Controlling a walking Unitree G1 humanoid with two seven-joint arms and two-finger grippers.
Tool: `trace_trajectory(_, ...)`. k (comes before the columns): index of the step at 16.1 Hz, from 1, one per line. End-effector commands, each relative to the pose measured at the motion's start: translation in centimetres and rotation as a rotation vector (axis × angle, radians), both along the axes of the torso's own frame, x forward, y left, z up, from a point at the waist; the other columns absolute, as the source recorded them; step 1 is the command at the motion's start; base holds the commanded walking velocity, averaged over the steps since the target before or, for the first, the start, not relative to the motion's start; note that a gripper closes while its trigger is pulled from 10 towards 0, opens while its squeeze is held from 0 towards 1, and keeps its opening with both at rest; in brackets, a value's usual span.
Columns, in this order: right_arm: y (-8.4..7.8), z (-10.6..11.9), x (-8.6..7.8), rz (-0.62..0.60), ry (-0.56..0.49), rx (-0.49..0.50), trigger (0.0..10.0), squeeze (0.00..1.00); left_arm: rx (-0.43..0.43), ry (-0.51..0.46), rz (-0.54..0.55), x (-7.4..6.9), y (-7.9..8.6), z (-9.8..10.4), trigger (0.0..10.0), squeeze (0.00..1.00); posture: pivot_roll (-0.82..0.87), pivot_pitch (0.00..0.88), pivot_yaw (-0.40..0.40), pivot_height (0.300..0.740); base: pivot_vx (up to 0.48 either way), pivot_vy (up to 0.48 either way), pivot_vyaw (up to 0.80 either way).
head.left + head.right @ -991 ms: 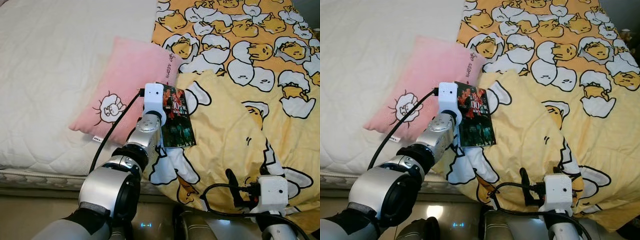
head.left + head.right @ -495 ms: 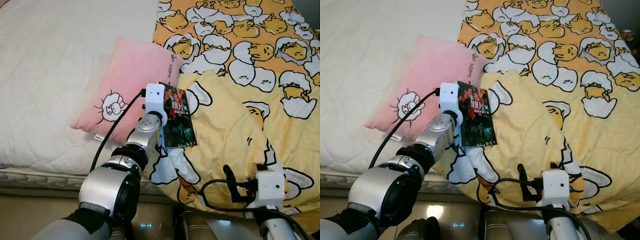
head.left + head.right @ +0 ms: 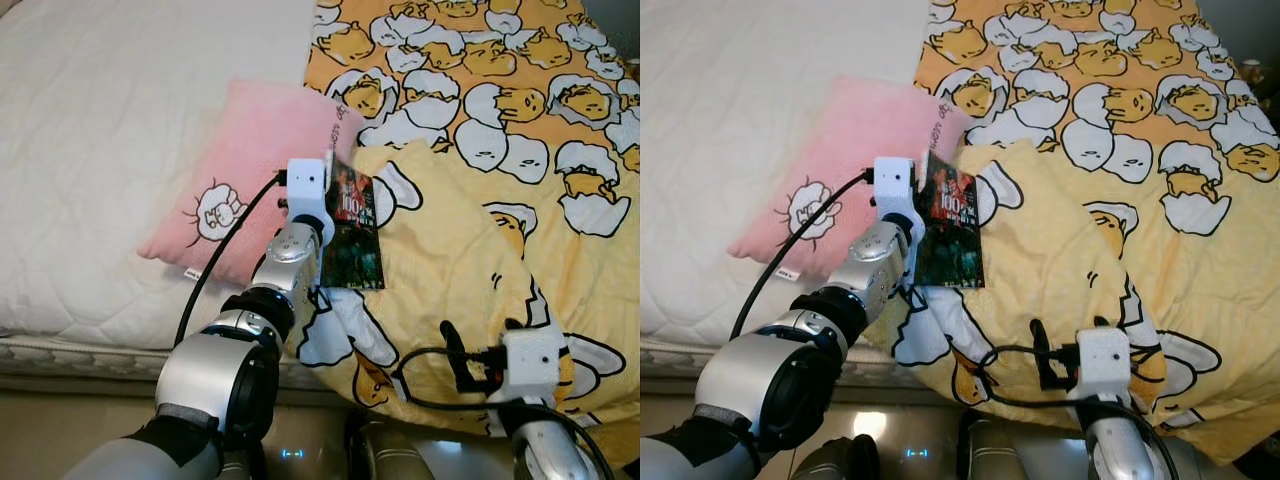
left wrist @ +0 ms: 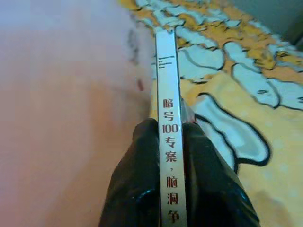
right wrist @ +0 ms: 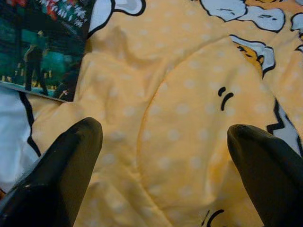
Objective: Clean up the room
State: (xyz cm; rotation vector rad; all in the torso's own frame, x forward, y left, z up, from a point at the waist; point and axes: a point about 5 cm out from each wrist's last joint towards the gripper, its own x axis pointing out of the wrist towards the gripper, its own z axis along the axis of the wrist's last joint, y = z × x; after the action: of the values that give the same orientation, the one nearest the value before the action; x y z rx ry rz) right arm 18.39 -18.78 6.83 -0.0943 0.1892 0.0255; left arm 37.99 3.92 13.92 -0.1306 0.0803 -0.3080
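Observation:
A thin book (image 3: 352, 230) with a dark red-and-green cover stands tilted on its edge above the yellow egg-print blanket (image 3: 480, 150), beside a pink pillow (image 3: 250, 170). My left gripper (image 4: 169, 126) is shut on the book's white spine (image 4: 168, 85), one black finger on each side. My right gripper (image 5: 165, 156) hovers open low over the blanket near the bed's front edge, its fingers (image 5: 61, 175) wide apart. The book's lower corner (image 5: 42, 47) lies just beyond it.
The pillow rests on a white quilted mattress (image 3: 100, 120) that takes up the left half of the bed. The blanket hangs over the bed's front edge at the right. A strip of floor (image 3: 60, 420) runs below the bed.
The book has risen off the blanket and turned more edge-on, toward the pillow, in my left gripper. My right gripper has drifted a little to the left.

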Motion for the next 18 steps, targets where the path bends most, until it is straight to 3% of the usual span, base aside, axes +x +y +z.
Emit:
trace_trajectory(1,-0.1,-0.5,-0.2,0.005,0.024,-0.001,10.0,0.0,-0.003,-0.064,-0.035,0.2,-0.8,1.4,0.0,0.0,-0.29,0.155,-0.05,0.74,0.0,0.0,0.0)
trace_trajectory(5,-0.2,-0.5,1.3,0.016,0.002,-0.004,10.0,0.0,-0.031,-0.195,0.004,1.1,0.8,3.9,0.0,0.0,-0.27,0.118,-0.051,0.74,0.0,0.0,0.0)
trace_trajectory(7,-0.1,-0.2,2.5,0.017,-0.029,0.003,10.0,0.0,-0.04,-0.317,0.048,1.8,3.5,6.0,0.0,0.0,-0.24,0.085,-0.041,0.74,0.0,0.0,0.0)
trace_trajectory(8,0.0,-0.1,2.9,0.016,-0.04,0.006,10.0,0.0,-0.039,-0.346,0.049,1.8,4.1,6.5,0.0,0.0,-0.23,0.081,-0.038,0.74,0.0,0.0,0.0)
trace_trajectory(10,0.1,0.3,4.2,0.0,-0.082,0.016,10.0,0.0,-0.03,-0.448,0.004,1.4,5.3,7.9,0.0,0.0,-0.2,0.045,-0.013,0.74,0.0,0.0,0.0)
trace_trajectory(12,0.1,1.7,5.6,-0.034,-0.15,0.033,10.0,0.0,-0.043,-0.502,-0.11,-0.1,5.1,8.9,0.0,0.0,-0.17,0.019,0.003,0.74,0.0,0.0,0.0)
trace_trajectory(13,0.4,5.2,7.6,-0.069,-0.294,0.071,10.0,0.0,0.05,-0.521,-0.124,-1.7,5.5,8.8,4.8,0.0,-0.13,0.0,0.001,0.74,0.0,0.0,0.0)
trace_trajectory(14,0.6,6.1,8.3,-0.074,-0.327,0.088,10.0,0.0,0.11,-0.522,-0.086,-1.9,5.8,8.4,10.0,0.0,-0.13,0.0,0.004,0.74,0.0,0.0,0.0)
trace_trajectory(15,1.1,6.6,9.1,-0.052,-0.354,0.105,10.0,0.0,0.104,-0.463,-0.019,-2.0,6.3,6.9,10.0,0.0,-0.11,0.0,-0.008,0.74,0.0,0.0,0.0)
trace_trajectory(18,1.2,5.4,10.1,-0.028,-0.323,0.127,10.0,0.0,0.08,-0.32,0.091,-3.6,6.7,1.9,10.0,0.0,-0.11,0.0,-0.003,0.74,0.0,0.0,0.21)
